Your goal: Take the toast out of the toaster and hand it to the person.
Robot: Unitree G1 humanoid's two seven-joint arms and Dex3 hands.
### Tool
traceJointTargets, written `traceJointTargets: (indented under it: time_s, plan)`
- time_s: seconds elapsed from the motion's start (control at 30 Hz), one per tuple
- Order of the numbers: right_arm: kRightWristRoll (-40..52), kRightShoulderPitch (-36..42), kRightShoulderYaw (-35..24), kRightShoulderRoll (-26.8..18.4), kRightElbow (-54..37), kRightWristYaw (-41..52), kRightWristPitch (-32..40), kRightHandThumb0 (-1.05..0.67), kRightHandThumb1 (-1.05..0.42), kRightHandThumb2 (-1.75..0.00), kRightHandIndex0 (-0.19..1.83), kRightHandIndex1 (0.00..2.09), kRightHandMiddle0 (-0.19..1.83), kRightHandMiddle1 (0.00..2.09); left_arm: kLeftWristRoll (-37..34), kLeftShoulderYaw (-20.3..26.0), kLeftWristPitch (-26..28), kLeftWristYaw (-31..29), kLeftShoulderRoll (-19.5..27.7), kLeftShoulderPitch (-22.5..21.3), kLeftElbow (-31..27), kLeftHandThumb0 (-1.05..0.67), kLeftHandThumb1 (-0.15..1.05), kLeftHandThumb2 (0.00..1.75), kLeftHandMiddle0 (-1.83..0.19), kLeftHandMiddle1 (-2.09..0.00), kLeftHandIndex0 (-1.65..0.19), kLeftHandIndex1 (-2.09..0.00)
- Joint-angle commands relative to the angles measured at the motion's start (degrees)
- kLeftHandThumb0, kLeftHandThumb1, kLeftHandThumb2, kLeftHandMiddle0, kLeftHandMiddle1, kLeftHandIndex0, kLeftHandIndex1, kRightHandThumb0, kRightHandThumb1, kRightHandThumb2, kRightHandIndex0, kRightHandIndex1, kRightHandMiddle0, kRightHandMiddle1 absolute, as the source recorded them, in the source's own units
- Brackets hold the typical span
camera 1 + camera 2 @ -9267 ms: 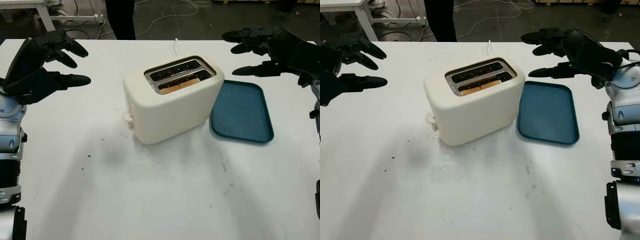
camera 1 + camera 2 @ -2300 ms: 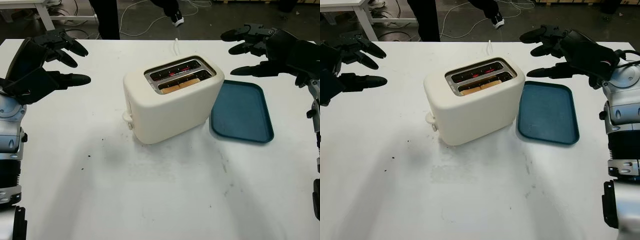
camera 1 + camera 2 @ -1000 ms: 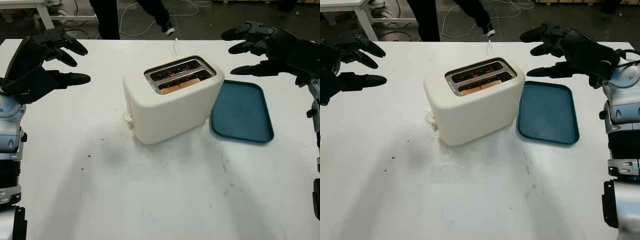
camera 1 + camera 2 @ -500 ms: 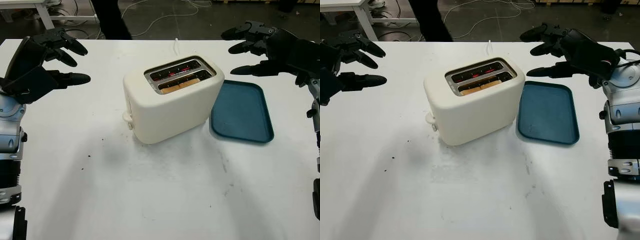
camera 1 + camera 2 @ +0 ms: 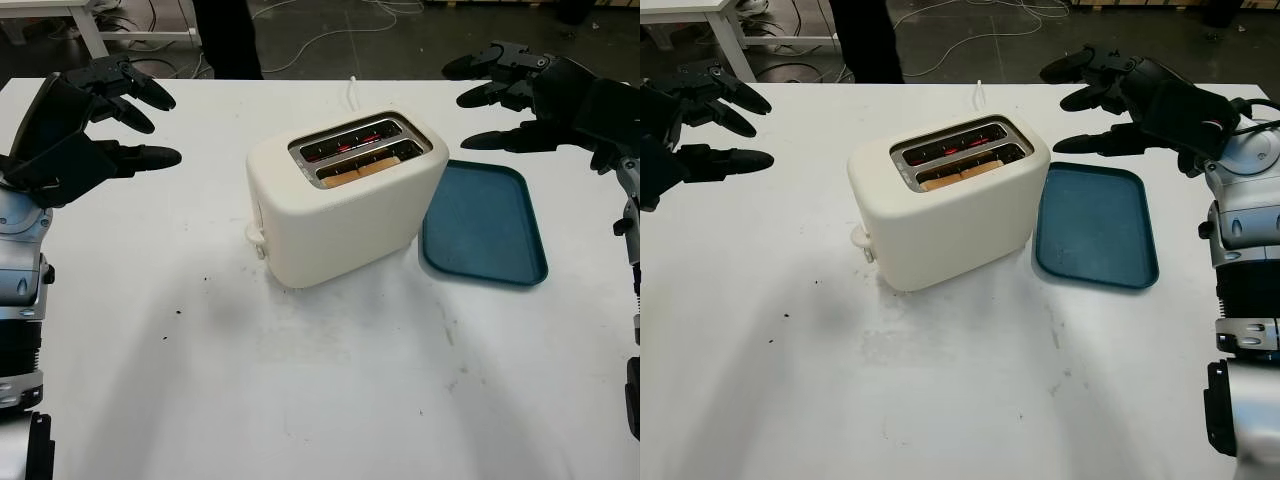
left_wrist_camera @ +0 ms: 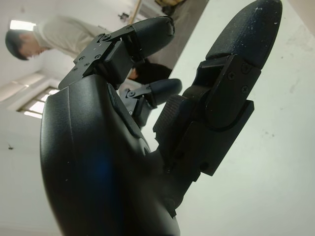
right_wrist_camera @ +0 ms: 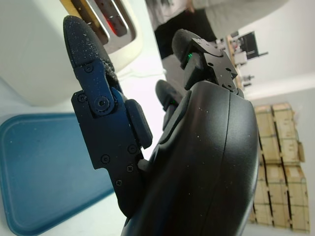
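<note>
Bright, even overhead light; soft shadows on table (image 5: 300,400); window glare, wrist views blurred close up.

A cream-white toaster (image 5: 345,200) stands upright near the middle of the white table, turned at an angle, with its lever knob (image 5: 254,235) low on the end facing the left side. It has 2 long slots on top. The nearer slot holds a slice of toast (image 5: 358,172), golden-brown, sunk so that just its top edge shows at the slot's mouth. The farther slot (image 5: 350,138) shows dark metal and a red glow inside.
</note>
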Motion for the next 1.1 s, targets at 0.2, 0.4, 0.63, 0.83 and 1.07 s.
traceJointTargets:
  time_s: [0.2, 0.4, 0.63, 0.83, 1.07]
  plan:
    - [0.11, -0.17, -0.06, 0.23, -0.75, -0.28, 0.11, -0.78, -0.79, 0.00, 0.00, 0.81, 0.09, 0.60, -0.33, 0.23, 0.27, 0.27, -0.13, 0.08, -0.72, -1.05, 0.72, 0.01, -0.47, -1.27, -0.51, -1.10]
    - [0.27, -0.39, -0.05, 0.35, -0.57, -0.13, -0.20, -0.78, -0.78, 0.00, 0.00, 0.83, 0.10, 0.60, 0.21, -0.02, -1.05, 0.31, 0.20, -0.08, 0.01, -1.05, 0.74, 0.01, -0.45, -1.27, -0.49, -1.10]
    - [0.45, -0.59, -0.16, 0.43, -0.14, 0.17, -1.16, -0.75, -0.78, 0.00, 0.00, 0.85, 0.10, 0.62, 0.26, -0.14, -1.12, 0.09, 0.30, -0.39, 0.23, -1.05, 0.75, 0.01, -0.47, -1.26, -0.50, -1.10]
    - [0.74, -0.85, -0.16, 0.42, 1.00, 0.94, -2.86, -0.75, -0.80, 0.00, 0.00, 0.85, 0.08, 0.63, -0.21, 0.05, -0.86, -0.01, 0.11, -0.47, 0.34, -1.05, 0.74, 0.00, -0.47, -1.24, -0.50, -1.09]
    - [0.87, -0.68, -0.20, 0.43, 0.27, 0.57, -1.34, -0.72, -0.78, 0.00, 0.00, 0.83, 0.07, 0.65, -0.08, 0.11, -1.22, 0.31, -0.01, -0.34, 0.33, -1.05, 0.74, 0.00, -0.47, -1.26, -0.50, -1.10]
